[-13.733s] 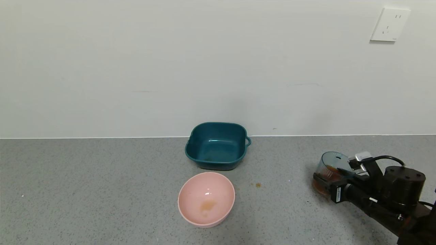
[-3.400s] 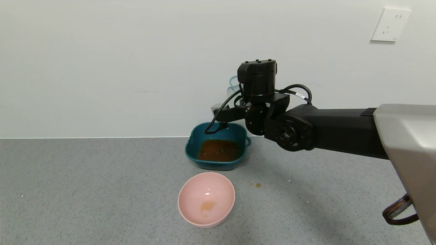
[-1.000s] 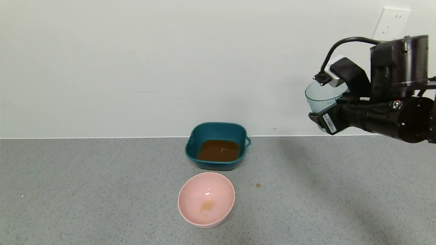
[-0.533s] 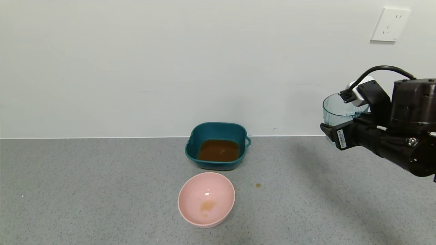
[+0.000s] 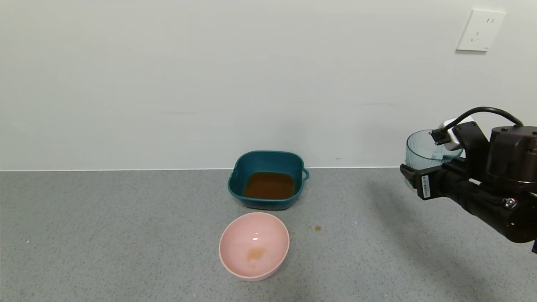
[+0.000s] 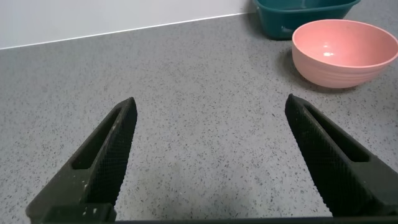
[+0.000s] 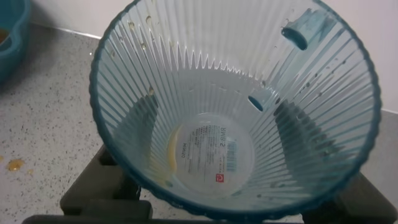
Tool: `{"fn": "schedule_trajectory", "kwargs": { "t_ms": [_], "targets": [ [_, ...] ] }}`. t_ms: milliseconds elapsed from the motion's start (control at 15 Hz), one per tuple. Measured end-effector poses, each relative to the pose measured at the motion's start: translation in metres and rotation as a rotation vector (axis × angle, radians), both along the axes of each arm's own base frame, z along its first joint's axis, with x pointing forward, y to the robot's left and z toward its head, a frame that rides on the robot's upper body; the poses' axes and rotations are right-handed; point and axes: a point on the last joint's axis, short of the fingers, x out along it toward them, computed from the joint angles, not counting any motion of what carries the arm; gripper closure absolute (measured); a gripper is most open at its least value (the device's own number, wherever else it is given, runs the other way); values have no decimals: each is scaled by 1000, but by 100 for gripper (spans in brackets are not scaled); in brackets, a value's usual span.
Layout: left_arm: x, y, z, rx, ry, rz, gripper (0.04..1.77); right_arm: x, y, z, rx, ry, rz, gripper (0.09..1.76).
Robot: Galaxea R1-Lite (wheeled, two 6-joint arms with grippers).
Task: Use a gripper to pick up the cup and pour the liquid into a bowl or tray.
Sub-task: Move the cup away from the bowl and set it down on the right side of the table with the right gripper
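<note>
I hold the cup [image 5: 424, 147] in my right gripper [image 5: 421, 178], fingers clamped on its ribbed wall, upright and lifted off the counter [image 5: 126, 235] at the far right, well apart from the basin [image 5: 239, 186]. Looking down into the cup from my wrist, it is all but empty: only drops on the ribs and a thin yellowish smear by the label on its base. The liquid [image 5: 268, 185] lies brown in the basin, which sits at the far middle by the wall, so I judge the pour done. A pink bowl [image 5: 235, 251] just near of the basin holds only a faint stain, and a small spill [image 5: 317, 227] marks the counter to its right. What seems left is to set the cup down and let go. My left gripper [image 6: 208, 155] stands wide and empty, low over bare counter on the left.
</note>
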Motion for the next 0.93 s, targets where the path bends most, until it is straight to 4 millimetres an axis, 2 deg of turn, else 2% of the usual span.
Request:
{"fn": "schedule_trajectory", "kwargs": {
  "t_ms": [533, 933],
  "targets": [
    [0, 0, 0, 0, 0, 0, 9, 18, -3, -35, 62, 20, 8, 51],
    [0, 0, 0, 0, 0, 0, 9, 31, 2, -72, 59, 41, 14, 51]
  ]
}}
